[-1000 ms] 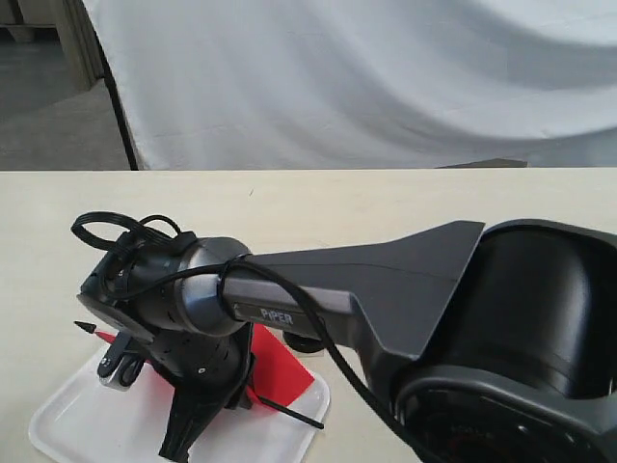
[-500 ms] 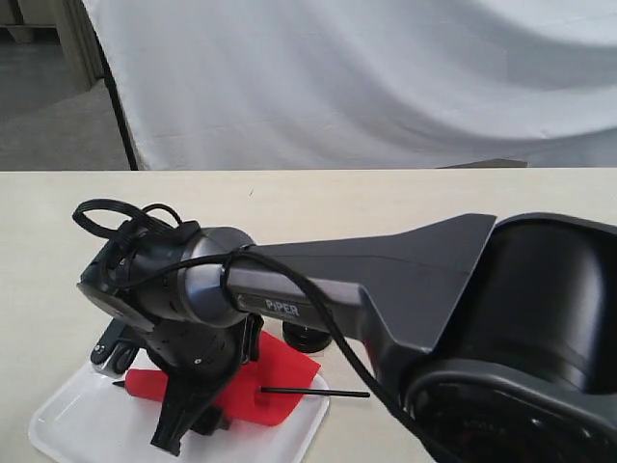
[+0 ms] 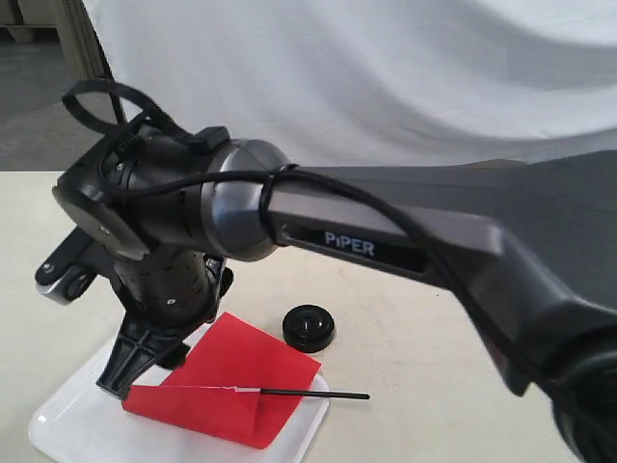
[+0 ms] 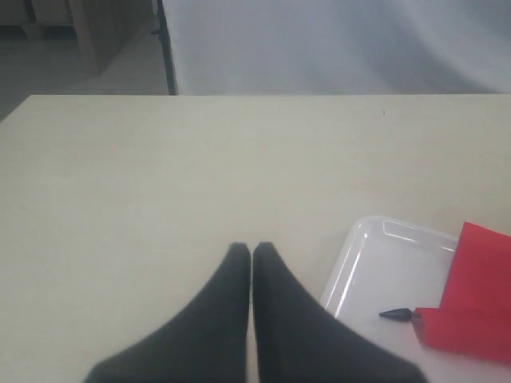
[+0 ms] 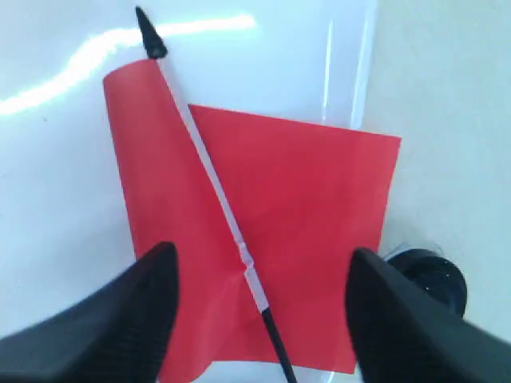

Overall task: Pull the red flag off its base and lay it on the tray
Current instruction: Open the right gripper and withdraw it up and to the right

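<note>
The red flag (image 3: 231, 381) lies flat on the white tray (image 3: 67, 424), its cloth partly folded over the thin stick (image 3: 318, 394), whose end pokes past the tray's rim. My right gripper (image 3: 145, 371) hovers open just above it, holding nothing. In the right wrist view the flag (image 5: 319, 183) shows between the spread fingers (image 5: 164, 267) of the gripper (image 5: 259, 265), with its pointed tip (image 5: 148, 36) over the tray (image 5: 48, 159). The black base (image 3: 308, 328) stands on the table beside the tray. My left gripper (image 4: 251, 249) is shut and empty, beside the tray (image 4: 359, 263).
A white cloth backdrop (image 3: 386, 77) hangs behind the pale wooden table (image 3: 434, 386). The right arm's dark body (image 3: 434, 251) stretches across the middle of the exterior view. The base (image 5: 431, 275) sits close to the tray's rim.
My right gripper has let go of the flag and risen from the tray. The flag now lies spread flat, stick pointing right.
</note>
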